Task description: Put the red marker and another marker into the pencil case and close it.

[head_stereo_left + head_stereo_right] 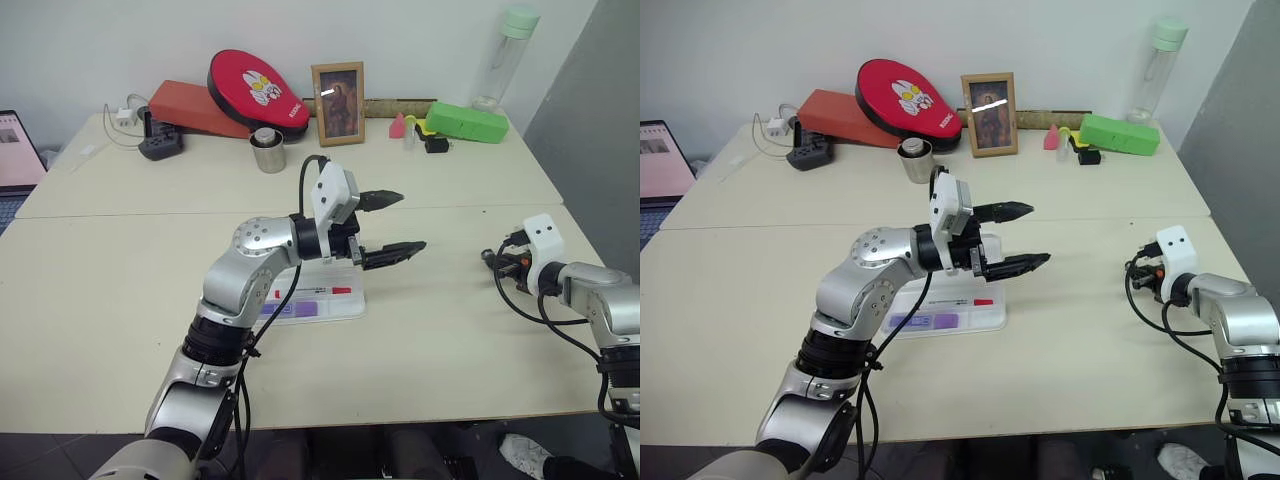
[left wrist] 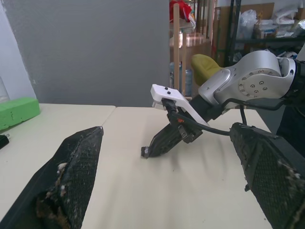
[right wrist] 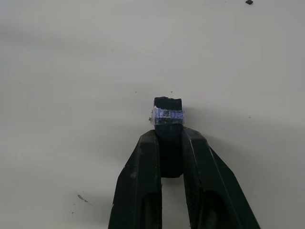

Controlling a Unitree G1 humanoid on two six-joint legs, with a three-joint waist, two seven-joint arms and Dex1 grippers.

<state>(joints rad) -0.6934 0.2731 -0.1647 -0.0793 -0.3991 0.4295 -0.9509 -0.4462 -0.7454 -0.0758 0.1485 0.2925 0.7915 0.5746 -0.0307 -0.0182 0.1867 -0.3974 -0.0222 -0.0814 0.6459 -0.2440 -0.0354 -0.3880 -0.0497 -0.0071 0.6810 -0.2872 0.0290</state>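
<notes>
- The pencil case (image 1: 318, 301) lies open on the table (image 1: 120, 300) at the left of centre, under the left arm; its lid is not yet shut, so closing is still to do
- Inside its tray the red marker (image 1: 312, 291) lies along the far side and the lilac highlighter (image 1: 290, 310) along the near side, so both look already stowed
- The left gripper (image 1: 392, 228) hangs in the air just right of the case, pointing across toward the right arm, fingers spread wide and empty
- Far to the right, well apart from the case, the right gripper (image 3: 169, 155) is low over the bare table, its fingers pinched on a small black piece with a bluish band (image 3: 167, 112), which pokes out past the tips
- By my judgement this black piece is not one of the two markers; what it is I cannot tell
- What remains: folding the lid down, which neither gripper is placed for yet
</notes>
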